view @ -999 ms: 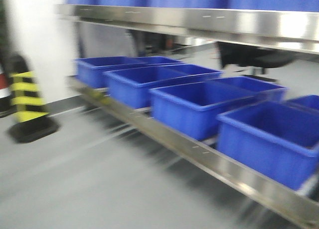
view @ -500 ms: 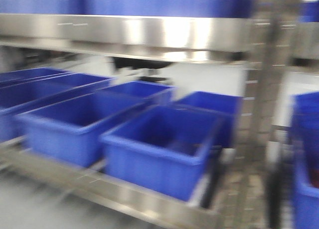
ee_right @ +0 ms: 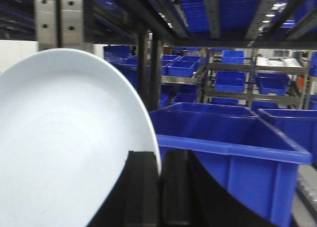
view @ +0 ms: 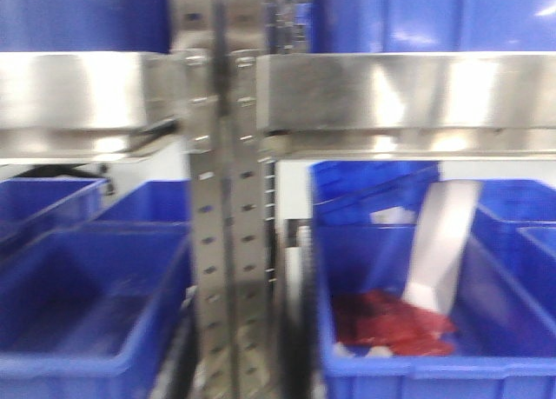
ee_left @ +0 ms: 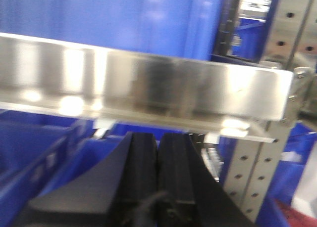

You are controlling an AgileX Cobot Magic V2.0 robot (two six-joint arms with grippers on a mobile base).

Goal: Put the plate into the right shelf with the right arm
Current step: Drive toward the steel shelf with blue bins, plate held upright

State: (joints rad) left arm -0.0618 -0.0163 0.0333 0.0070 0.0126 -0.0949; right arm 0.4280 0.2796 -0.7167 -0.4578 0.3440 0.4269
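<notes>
- Right end effector [ee_right: 159, 187]: clenched on the plate [ee_right: 64, 148]. The two black fingers [ee_right: 141, 192] stand close together, and the plate's right rim sits in the narrow slot between them.
- Plate: plain white and round, held on edge with its face to the wrist camera. It fills the left half of the right wrist view. It is held in the air, in front of a blue bin [ee_right: 223, 153], and rests on no shelf.
- Behind the plate, a perforated steel post [ee_right: 59, 14] rises at top left. More racks with blue bins [ee_right: 230, 73] stand far behind.
- Left end effector [ee_left: 157, 172]: clenched with nothing in it, the black fingers pressed flat against each other. It sits just below a shiny steel lip [ee_left: 148, 88], which ends at right on a perforated upright [ee_left: 252, 177].
- Front view: blurred. Paired perforated uprights [view: 228, 242] run down the middle.
- Right shelf [view: 408, 90]: its tall bright lip spans from the uprights to the right edge, with blue bins above and below it.
- Left shelf lip [view: 78, 90]: at the same height, on the other side of the uprights.
- Bin [view: 408, 373] under the right shelf holds red material [view: 387, 321] and a pale slanted sheet [view: 443, 242]. What either one is cannot be told.
</notes>
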